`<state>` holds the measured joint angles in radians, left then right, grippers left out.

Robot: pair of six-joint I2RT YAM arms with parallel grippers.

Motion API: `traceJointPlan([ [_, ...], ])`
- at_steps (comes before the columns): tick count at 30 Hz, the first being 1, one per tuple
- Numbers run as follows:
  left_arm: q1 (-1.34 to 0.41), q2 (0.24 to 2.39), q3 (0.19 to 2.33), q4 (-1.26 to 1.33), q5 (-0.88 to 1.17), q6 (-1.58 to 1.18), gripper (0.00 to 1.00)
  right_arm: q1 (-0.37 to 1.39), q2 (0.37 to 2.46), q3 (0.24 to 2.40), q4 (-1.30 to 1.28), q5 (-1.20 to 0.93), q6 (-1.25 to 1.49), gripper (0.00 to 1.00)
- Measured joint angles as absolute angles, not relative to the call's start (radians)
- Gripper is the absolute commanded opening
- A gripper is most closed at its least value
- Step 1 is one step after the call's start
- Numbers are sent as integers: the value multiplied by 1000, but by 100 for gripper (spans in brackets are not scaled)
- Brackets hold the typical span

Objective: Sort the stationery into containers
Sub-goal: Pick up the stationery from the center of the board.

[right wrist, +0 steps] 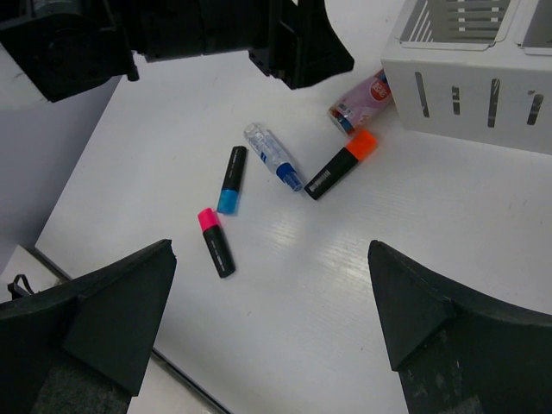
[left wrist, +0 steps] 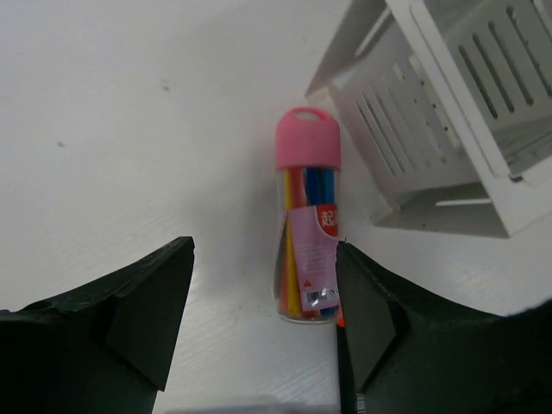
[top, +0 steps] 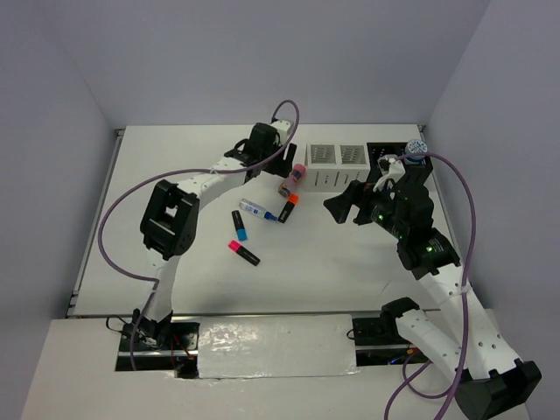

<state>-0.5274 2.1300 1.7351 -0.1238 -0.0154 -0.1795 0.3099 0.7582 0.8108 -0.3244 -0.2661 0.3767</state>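
Left gripper (left wrist: 264, 259) released, pink-capped bottle (left wrist: 307, 216) at 12 o'clock (coloured sticks inside, unreadable from top); right gripper (right wrist: 272, 250) spread, empty.

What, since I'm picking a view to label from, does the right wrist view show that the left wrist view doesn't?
Only the right wrist: the pink-capped highlighter, blue-capped highlighter and white-blue pen, all lying on the table. Only the left wrist: the coloured sticks inside the pink-capped bottle, close up, framed by the open left end effector. Both: that bottle lying beside a white slotted box, and the orange-capped highlighter.
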Motion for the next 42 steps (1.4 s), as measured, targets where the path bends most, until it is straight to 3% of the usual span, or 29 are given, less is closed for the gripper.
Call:
traceJointPlan([
  [9,-554,2202,1735,-163,57,-162,78,310,759,811,-324,-286,376,100],
  [21,-567,2266,1747,-163,33,-163,70,310,761,811,-324,-297,373,100],
  [25,-567,2294,1771,-165,23,-163,62,310,761,811,-324,-301,372,100],
  [27,-567,2299,1777,-166,4,-161,49,310,761,811,-324,-303,372,100],
  [28,-566,2300,1777,-164,-2,-163,35,310,761,811,-324,-304,372,100],
  [29,-566,2301,1779,-163,-7,-165,7,310,761,811,-324,-305,372,100],
  [30,-564,2301,1779,-163,-14,-166,0,310,761,811,-324,-305,372,100],
  [34,-540,2283,1752,-155,-41,-192,0,310,761,811,-324,-305,373,100],
  [37,-500,2175,1613,-137,-70,-220,0,310,762,811,-314,-305,377,100],
  [42,-442,1748,1236,-20,-52,-273,0,310,776,809,-189,-286,484,99],
])
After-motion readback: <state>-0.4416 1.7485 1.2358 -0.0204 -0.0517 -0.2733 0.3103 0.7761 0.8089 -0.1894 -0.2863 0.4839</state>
